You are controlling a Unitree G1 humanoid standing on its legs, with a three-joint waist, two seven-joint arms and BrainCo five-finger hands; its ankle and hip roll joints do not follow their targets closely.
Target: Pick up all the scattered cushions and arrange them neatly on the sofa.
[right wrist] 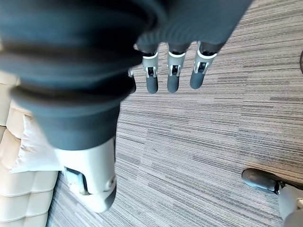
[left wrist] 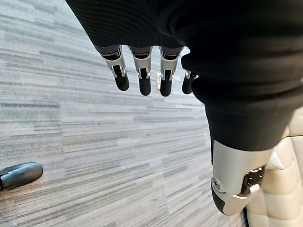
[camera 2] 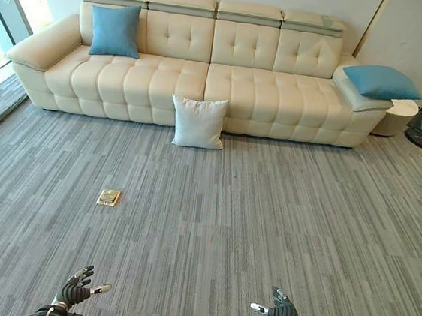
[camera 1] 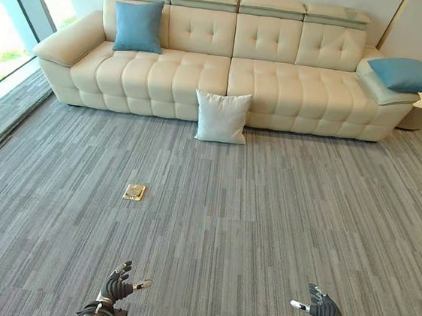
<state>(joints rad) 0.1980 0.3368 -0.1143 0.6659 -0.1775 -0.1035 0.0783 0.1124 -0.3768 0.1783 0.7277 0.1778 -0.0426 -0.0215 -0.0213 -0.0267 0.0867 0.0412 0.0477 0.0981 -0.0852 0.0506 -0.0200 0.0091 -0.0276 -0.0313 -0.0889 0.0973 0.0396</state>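
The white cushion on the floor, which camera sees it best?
The left eye view: the white cushion shows whole, standing on the carpet and leaning against the sofa front. The right eye view shows it equally whole. The right wrist view catches it past the hand cover; the left wrist view gives no clear sight of it.

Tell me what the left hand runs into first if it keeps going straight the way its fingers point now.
Probably bare carpet first; the left hand, open and low, points ahead toward the sofa. The brass floor plate lies roughly along that line, the white cushion farther off and right of it. Depth is unclear.
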